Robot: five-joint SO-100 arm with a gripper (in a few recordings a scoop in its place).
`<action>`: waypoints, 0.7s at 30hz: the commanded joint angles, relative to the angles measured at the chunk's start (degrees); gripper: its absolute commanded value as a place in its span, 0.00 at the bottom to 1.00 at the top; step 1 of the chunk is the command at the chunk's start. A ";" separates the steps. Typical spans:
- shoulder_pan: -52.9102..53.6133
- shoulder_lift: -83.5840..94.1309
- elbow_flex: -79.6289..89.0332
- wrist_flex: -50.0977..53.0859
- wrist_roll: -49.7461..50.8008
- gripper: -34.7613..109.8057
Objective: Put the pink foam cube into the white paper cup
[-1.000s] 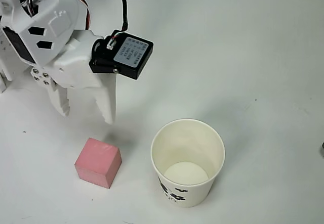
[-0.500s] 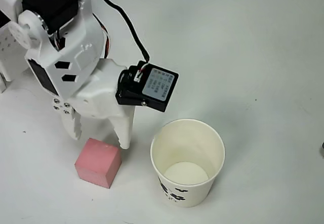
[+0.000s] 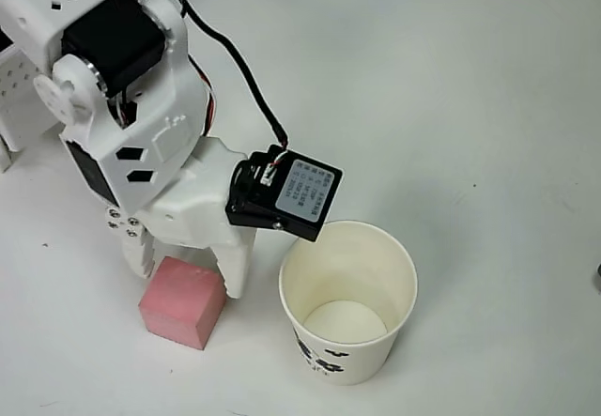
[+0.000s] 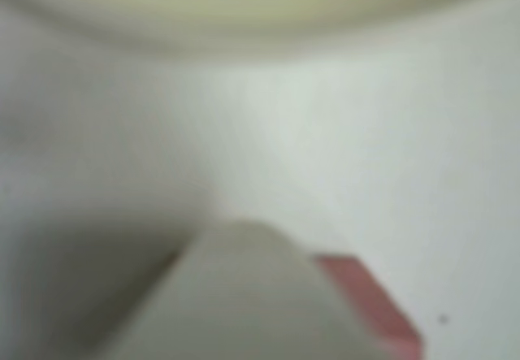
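Small salmon-pink matte foam cube [image 3: 182,301] sits flat on the white tabletop [image 3: 488,97], at about 9 o'clock from the white paper cup with the rolled rim and cream inside [image 3: 348,300], near it but not touching. It hasn't shifted over the last second; the cup hasn't either.

What changed is your arm. A second ago the white two-finger gripper [image 3: 191,264] hung well up at the cube's 12 o'clock, fingers clear of it. Half a second ago it had dropped to just above the cube's far edge. Now the fingers straddle the cube's far end: one finger [image 3: 141,256] at its 11 o'clock corner, the other [image 3: 235,270] at its 2 o'clock side, between cube and cup. Jaws are spread, nothing gripped yet; contact with the foam can't be confirmed from overhead.

In the wrist view, heavily blurred, a pale finger fills the lower centre with a sliver of the cube [image 4: 370,307] at its 4 o'clock, and the cup's curve [image 4: 244,10] shows at 12 o'clock.

Read: approach is about done, the close comes next. The right-hand finger sits near the cup wall, so watch you don't nudge the cup when you clamp or lift. The cup is upright, mouth open, empty.
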 commanded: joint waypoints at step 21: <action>2.72 -3.52 -5.10 -0.79 -2.02 0.46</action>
